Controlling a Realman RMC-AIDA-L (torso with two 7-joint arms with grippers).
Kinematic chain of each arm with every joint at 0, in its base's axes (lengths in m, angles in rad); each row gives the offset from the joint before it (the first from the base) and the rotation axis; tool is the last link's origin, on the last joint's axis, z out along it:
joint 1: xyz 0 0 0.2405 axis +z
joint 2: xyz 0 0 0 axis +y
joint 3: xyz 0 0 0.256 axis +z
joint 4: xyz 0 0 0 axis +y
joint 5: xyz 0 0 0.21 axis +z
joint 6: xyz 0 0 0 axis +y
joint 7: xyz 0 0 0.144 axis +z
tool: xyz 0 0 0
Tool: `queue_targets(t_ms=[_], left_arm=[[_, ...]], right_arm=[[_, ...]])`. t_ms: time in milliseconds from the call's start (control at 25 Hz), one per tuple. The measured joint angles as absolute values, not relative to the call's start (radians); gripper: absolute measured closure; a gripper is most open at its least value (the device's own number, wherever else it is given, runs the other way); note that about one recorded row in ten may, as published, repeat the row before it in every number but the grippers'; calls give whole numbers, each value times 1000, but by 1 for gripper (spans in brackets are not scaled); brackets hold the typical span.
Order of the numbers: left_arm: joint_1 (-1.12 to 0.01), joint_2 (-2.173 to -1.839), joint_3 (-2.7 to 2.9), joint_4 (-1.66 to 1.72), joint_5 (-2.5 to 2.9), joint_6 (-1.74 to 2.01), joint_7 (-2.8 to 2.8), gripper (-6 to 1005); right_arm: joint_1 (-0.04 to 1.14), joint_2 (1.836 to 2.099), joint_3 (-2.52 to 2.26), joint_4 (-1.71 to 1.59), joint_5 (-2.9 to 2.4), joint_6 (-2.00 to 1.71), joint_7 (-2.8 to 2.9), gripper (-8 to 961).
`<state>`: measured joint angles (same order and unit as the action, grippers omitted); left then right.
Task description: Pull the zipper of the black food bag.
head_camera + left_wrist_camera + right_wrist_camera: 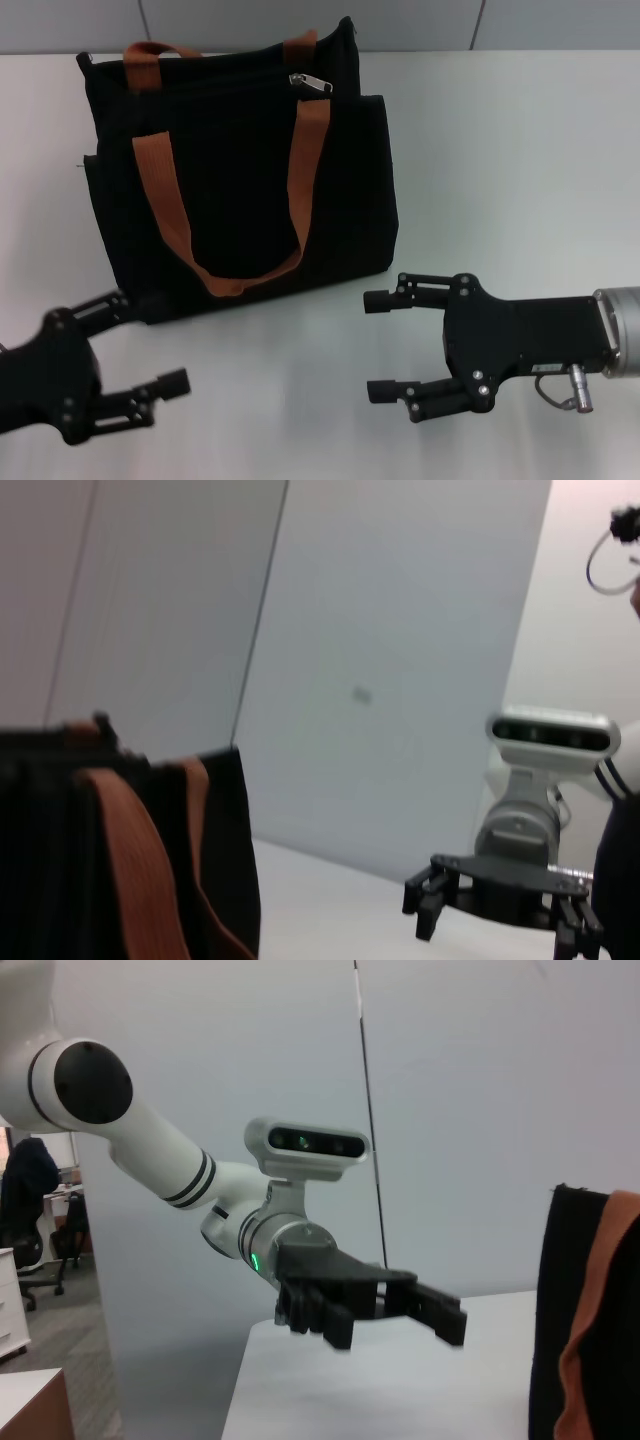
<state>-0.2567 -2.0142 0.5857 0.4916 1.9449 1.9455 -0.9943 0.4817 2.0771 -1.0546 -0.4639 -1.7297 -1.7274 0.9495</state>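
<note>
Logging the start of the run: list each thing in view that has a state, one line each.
Large boxy black fabric food bag: upright on the white table, nothing gripping it.
Small silver metal zipper pull: lies at the bag's top edge, a little right of centre, untouched.
Orange-brown webbing handles: near one hangs down the front.
Left gripper: open, low in front of the bag.
Right gripper: open, clear of the bag.

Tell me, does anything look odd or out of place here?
Nothing stands out. The black food bag stands upright on the white table, its zipper at the top edge. The left gripper and right gripper are open in front, touching nothing.
</note>
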Motion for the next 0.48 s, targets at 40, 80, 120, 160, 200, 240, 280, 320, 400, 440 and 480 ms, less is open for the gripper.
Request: queue_targets(t_ms=[40, 80, 120, 160, 200, 240, 280, 320, 400, 440, 480], left_arm=[[-257, -2019, 586, 491, 1959, 1937, -989, 170], [-257, -2026, 586, 491, 1977, 1926, -983, 170], [-256, -2028, 586, 491, 1985, 1922, -979, 170], [-256, -2031, 586, 491, 1994, 1919, -976, 170], [-257, -2032, 586, 491, 2000, 1918, -973, 170], [-257, -2033, 586, 491, 2001, 1918, -972, 170], [-258, -2033, 587, 491, 2002, 1918, -972, 170], [-259, -2032, 587, 491, 2002, 1917, -972, 170], [-262, -2030, 587, 491, 2009, 1917, -972, 170], [-262, -2030, 587, 491, 2009, 1917, -972, 170], [-263, -2029, 587, 492, 2011, 1917, -972, 170]], right_arm=[[486, 2077, -1055, -454, -1732, -1725, 941, 128], [490, 2077, -1055, -442, -1735, -1721, 933, 128], [494, 2077, -1055, -431, -1738, -1714, 925, 128], [497, 2077, -1055, -423, -1742, -1707, 920, 128], [499, 2077, -1054, -416, -1752, -1693, 913, 128], [499, 2077, -1054, -416, -1752, -1693, 913, 128], [499, 2077, -1054, -414, -1758, -1689, 912, 128], [499, 2077, -1054, -414, -1761, -1687, 912, 128], [500, 2077, -1054, -414, -1764, -1686, 912, 128], [500, 2077, -1054, -414, -1764, -1686, 912, 128], [500, 2077, -1054, -414, -1764, -1686, 912, 128]])
